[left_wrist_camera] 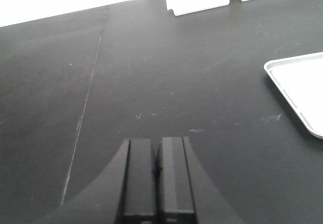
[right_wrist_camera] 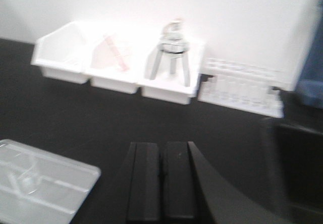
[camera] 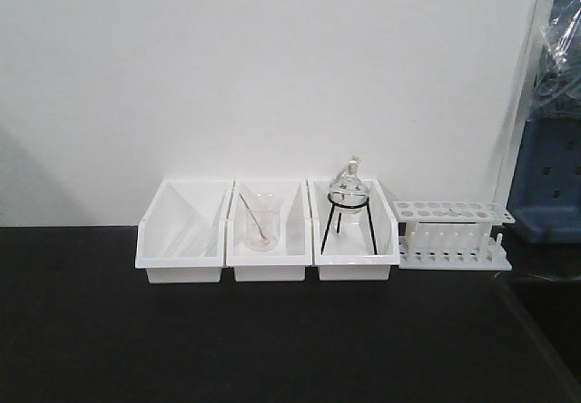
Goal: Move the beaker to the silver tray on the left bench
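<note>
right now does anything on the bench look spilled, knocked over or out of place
Nothing looks spilled or knocked over. The three white bins sit in a tidy row. The larger beaker has pinkish residue and a leaning rod, the flask stands upright on its tripod, and the test tube rack is level. Both grippers, left and right, are shut and empty.

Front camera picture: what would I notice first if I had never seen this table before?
Probably the three white bins in a row against the wall on the black bench. The middle one holds a clear beaker with a rod, and the right one a round glass flask on a black stand. A white test tube rack stands just right of them.
</note>
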You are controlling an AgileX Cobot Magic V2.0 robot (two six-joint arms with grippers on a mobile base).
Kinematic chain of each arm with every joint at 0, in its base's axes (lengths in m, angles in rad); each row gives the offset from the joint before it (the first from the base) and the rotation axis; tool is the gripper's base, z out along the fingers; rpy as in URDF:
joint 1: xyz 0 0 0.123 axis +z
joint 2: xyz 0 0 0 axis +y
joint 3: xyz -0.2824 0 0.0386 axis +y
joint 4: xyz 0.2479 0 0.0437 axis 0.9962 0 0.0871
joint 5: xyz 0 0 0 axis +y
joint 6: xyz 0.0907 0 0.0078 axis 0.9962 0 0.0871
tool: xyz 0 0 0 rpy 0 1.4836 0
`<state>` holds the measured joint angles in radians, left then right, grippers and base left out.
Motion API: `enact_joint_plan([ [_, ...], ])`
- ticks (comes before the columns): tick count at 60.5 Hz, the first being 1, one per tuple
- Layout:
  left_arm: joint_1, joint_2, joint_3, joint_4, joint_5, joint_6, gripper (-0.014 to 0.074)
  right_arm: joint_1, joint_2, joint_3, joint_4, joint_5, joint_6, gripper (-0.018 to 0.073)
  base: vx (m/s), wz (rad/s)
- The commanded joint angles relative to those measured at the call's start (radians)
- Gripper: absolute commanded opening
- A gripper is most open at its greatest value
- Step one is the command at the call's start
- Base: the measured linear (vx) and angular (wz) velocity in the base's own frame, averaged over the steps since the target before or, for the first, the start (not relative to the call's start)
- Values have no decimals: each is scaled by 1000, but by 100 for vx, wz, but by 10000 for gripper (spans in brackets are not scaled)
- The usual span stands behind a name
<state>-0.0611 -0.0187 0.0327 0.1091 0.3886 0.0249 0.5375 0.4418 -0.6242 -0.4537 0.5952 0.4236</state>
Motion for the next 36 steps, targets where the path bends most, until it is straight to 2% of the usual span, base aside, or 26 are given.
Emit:
enact_joint_plan([
  [1,-4,-8,20,-2,-79,-2,1,-39,-5,81,104,-208,-72,-11,0,0],
  [8,-4,-8,20,-2,-79,-2,1,-142,-29,259,279,-411,-115,-11,0,0],
  [12,-4,-8,20,-2,-79,-2,1,-219,-49,364,337,-524,-119,-11,0,0],
  [20,-4,-8,20,-2,-79,-2,1,-359,-131,535,353,-687,-119,-11,0,0],
  [28,-4,-8,20,-2,-79,-2,1,-474,-245,659,360,-768,-119,-11,0,0],
  [36,-4,-8,20,-2,-79,-2,1,-521,-352,660,346,-688,-158,-11,0,0],
])
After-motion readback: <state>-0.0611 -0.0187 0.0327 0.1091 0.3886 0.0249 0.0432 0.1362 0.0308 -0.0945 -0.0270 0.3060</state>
